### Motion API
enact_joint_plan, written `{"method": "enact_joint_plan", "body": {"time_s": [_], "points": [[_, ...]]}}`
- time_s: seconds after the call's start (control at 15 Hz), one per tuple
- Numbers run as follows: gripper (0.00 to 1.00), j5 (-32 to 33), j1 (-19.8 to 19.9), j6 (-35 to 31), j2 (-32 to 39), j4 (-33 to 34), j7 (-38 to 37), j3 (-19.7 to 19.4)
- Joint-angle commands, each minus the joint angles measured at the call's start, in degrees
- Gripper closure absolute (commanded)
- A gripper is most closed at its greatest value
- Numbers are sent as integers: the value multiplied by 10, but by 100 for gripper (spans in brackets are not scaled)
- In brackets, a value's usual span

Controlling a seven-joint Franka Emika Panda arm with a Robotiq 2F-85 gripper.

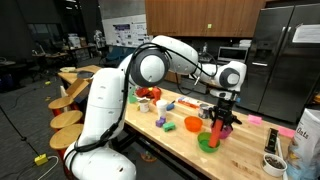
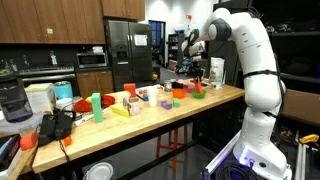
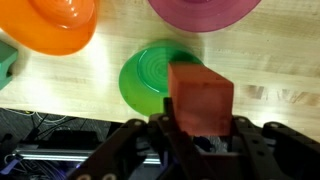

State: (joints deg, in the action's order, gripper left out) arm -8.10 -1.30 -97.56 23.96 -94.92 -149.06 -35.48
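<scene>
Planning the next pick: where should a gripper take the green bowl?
Likely the green bowl by its rim, from above, at the edge away from the orange bowl and purple bowl: it is round, shallow and wide. The gripper holds a red block.

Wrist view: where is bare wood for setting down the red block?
The table is bare at the picture's right, beside the green bowl and below the purple bowl. A narrow strip separates the orange bowl from the green bowl. It is crowded under the claw gripping the red block.
</scene>
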Motion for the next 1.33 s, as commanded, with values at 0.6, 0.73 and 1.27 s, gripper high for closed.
{"method": "enact_joint_plan", "body": {"time_s": [0.6, 0.73, 1.27], "points": [[0, -16, -66, -18, -4, -6, 0, -76], [0, -21, -70, -20, -3, -9, 0, -84], [0, -48, -63, -20, 14, -8, 0, -74]]}}
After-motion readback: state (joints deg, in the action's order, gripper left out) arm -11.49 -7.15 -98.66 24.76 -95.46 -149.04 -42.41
